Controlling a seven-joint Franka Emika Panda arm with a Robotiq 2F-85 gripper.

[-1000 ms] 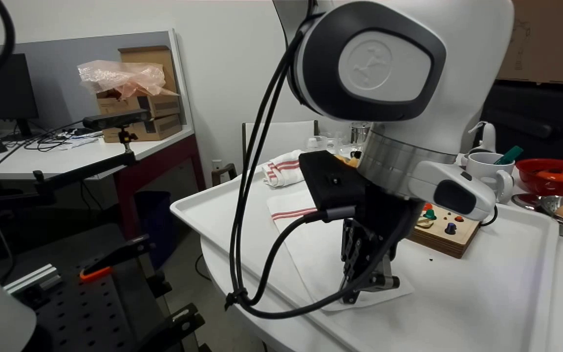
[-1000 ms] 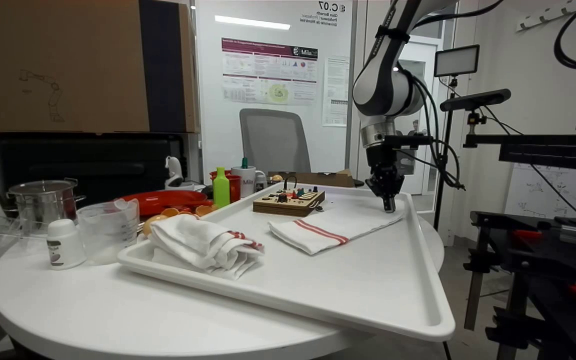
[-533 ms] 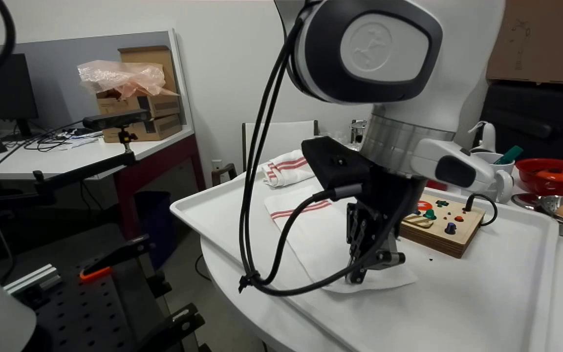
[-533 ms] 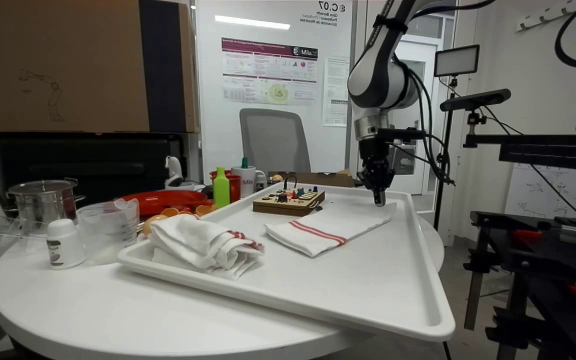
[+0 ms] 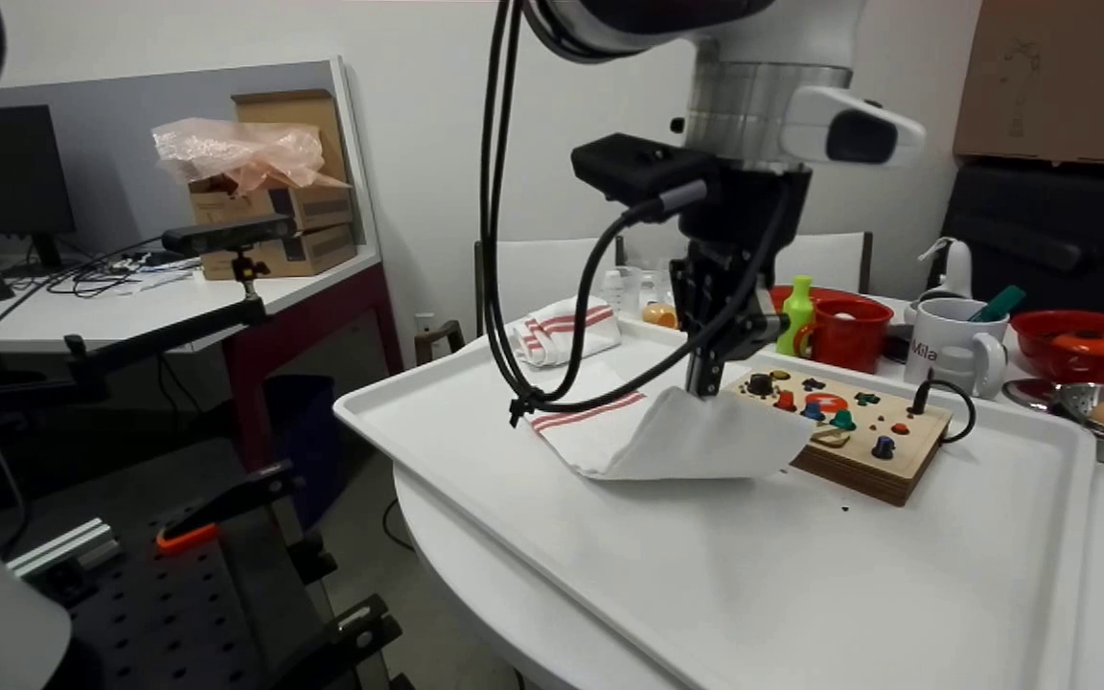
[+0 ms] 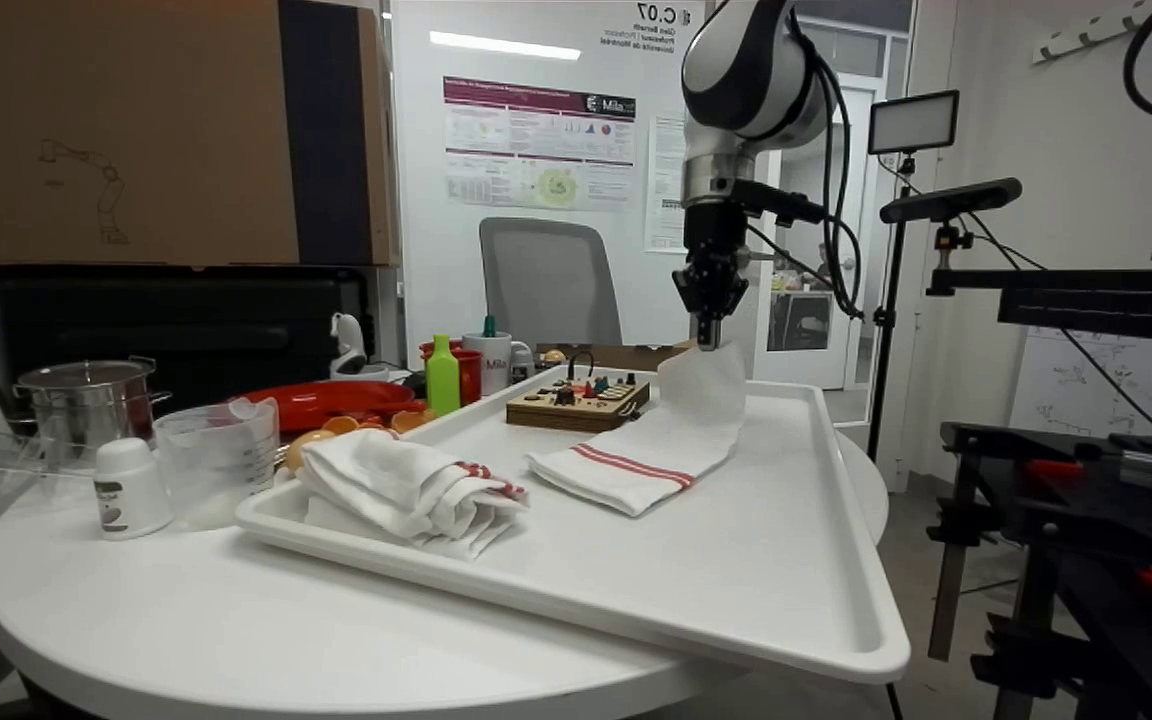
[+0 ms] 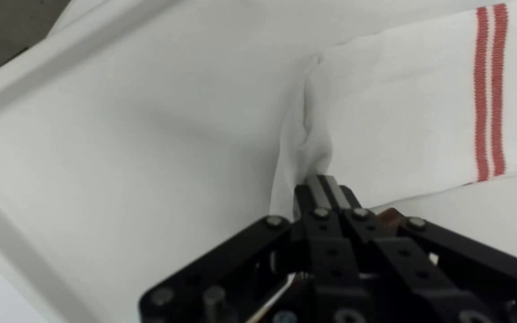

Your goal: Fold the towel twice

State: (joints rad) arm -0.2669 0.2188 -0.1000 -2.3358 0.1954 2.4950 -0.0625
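Observation:
The white towel with its red double stripe lies on the tray, the striped end flat and the plain end raised. My gripper is shut on the top edge of that raised end, above the tray. In an exterior view the lifted part of the towel hangs as a curved flap below the gripper, its lower bend touching the tray. From the wrist view, the gripper has its fingertips pressed together at the towel's bunched edge; part of the flap is hidden behind the fingers.
A wooden toy board with knobs stands close beside the raised flap. A second, crumpled striped cloth sits at a corner of the white tray. A green bottle, a red mug and a white mug stand beyond the tray's rim.
The gripper has risen from near the tray and moved toward the striped end, pulling the towel's plain end up with it. The striped end has stayed nearly in place.

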